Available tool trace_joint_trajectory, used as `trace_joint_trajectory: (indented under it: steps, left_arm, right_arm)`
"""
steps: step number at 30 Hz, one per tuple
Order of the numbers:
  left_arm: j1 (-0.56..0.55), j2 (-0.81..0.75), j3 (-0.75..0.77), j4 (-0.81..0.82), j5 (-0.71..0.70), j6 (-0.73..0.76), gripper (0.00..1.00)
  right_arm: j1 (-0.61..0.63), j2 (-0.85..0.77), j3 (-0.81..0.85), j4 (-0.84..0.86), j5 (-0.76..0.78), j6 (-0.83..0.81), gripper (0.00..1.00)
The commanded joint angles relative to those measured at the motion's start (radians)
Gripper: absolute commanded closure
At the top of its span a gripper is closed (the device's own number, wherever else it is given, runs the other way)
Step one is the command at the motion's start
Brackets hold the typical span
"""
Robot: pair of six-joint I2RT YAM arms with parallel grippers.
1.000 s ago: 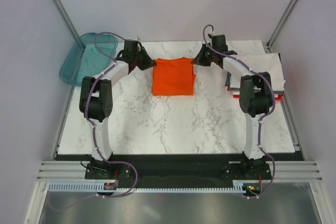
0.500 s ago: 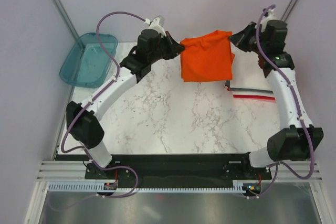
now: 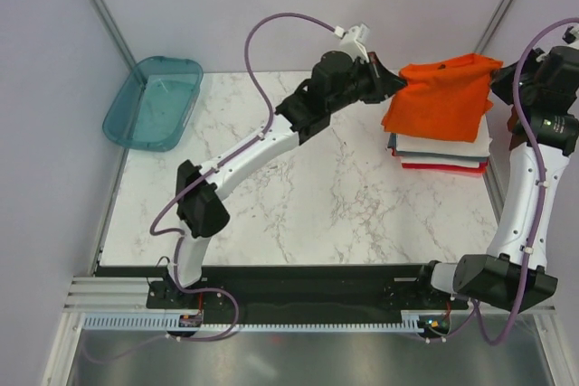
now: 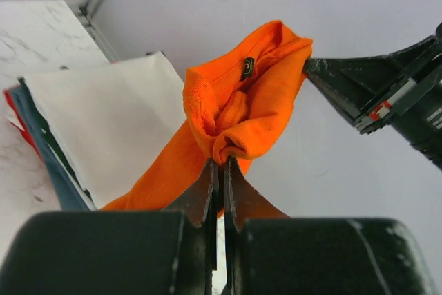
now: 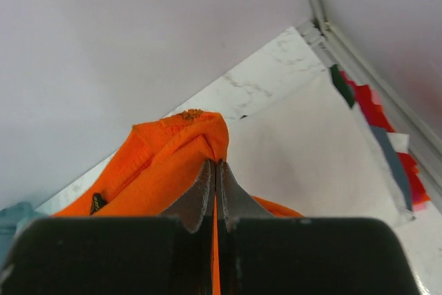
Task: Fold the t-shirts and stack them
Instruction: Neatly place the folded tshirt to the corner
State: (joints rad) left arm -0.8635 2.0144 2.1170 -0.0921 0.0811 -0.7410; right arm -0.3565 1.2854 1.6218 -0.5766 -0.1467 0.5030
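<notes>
The folded orange t-shirt (image 3: 443, 101) hangs in the air above a stack of folded t-shirts (image 3: 441, 152) at the table's right edge. My left gripper (image 3: 395, 84) is shut on the shirt's left corner, my right gripper (image 3: 497, 72) on its right corner. In the left wrist view the orange cloth (image 4: 242, 108) bunches at the closed left gripper (image 4: 221, 164), over the white top shirt (image 4: 103, 122) of the pile. From the right wrist, the orange shirt (image 5: 159, 164) is pinched in the right gripper (image 5: 216, 166) above the white shirt (image 5: 304, 157).
A teal translucent tray (image 3: 152, 103) sits at the table's far left corner. The white marble table (image 3: 298, 196) spreads between the arms. Enclosure walls and metal posts (image 3: 502, 6) stand close behind the stack.
Both arms lifted the orange shirt off the table's far middle and carried it right, until it hangs over the stack. Both grippers stayed shut on it.
</notes>
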Motion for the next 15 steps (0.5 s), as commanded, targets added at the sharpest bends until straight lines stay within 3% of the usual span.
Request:
trace_joint_trajectory:
  steps: [1,15]
  left_arm:
    - [-0.043,0.076,0.07,0.06,-0.009,-0.076,0.98]
    - [-0.055,0.282,0.173,0.175,-0.055,-0.19,0.98]
  right_arm:
    - [-0.048,0.011,0.027,-0.04,0.071,-0.029,1.0]
    - [-0.082,0.107,0.026,-0.046,0.208,-0.069,1.0]
